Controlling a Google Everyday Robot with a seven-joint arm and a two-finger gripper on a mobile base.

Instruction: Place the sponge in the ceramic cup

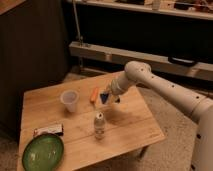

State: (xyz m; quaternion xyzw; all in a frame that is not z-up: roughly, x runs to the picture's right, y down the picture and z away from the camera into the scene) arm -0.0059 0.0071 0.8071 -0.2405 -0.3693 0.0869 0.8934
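Observation:
The ceramic cup, whitish and tapered, stands upright on the left half of the wooden table. My gripper hangs well above the table's middle, to the right of the cup and apart from it. It is shut on the sponge, a small dark-blue pad that shows at the fingertips and is lifted off the wood. The white arm reaches in from the right.
An orange carrot-like stick lies between the cup and the gripper. A small clear bottle stands in front of the gripper. A green round plate and a flat dark packet sit at the front left. Shelving runs behind the table.

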